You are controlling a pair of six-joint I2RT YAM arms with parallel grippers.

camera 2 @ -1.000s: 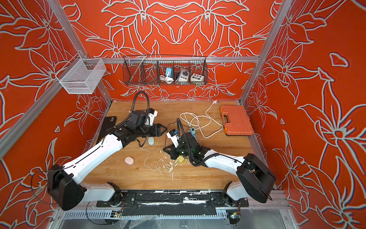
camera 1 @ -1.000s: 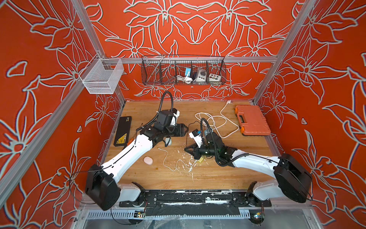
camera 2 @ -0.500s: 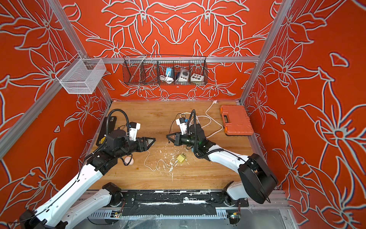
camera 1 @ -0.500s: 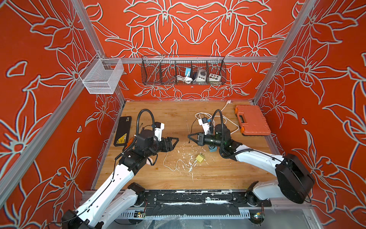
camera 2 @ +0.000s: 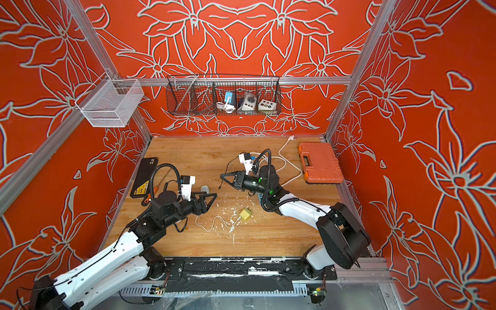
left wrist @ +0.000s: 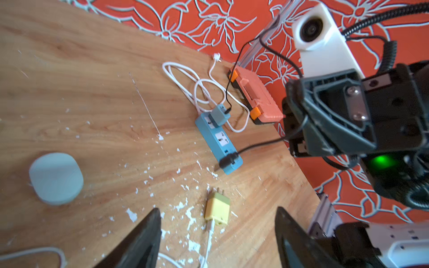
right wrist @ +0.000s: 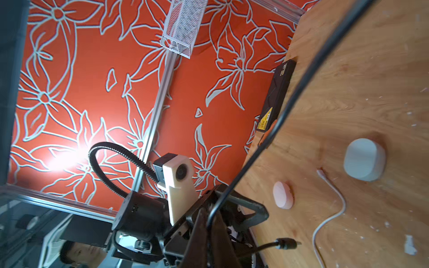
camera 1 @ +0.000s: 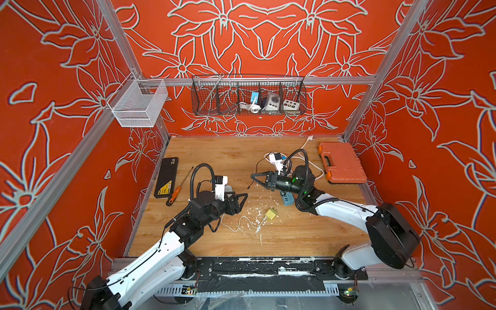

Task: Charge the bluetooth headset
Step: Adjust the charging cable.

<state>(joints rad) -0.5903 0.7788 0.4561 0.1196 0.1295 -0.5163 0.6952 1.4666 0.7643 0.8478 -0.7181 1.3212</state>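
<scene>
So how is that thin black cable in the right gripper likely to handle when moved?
Probably floppy: the black cable droops in a curve from the shut right gripper. Its plug end hangs free, so it will likely swing. It seems tethered to the gray adapter, so a far pull may tug that.

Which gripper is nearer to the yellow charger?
Left. The left gripper hangs open beside the yellow charger, pointing toward it; the right gripper, shut on the black cable, is farther back.
</scene>
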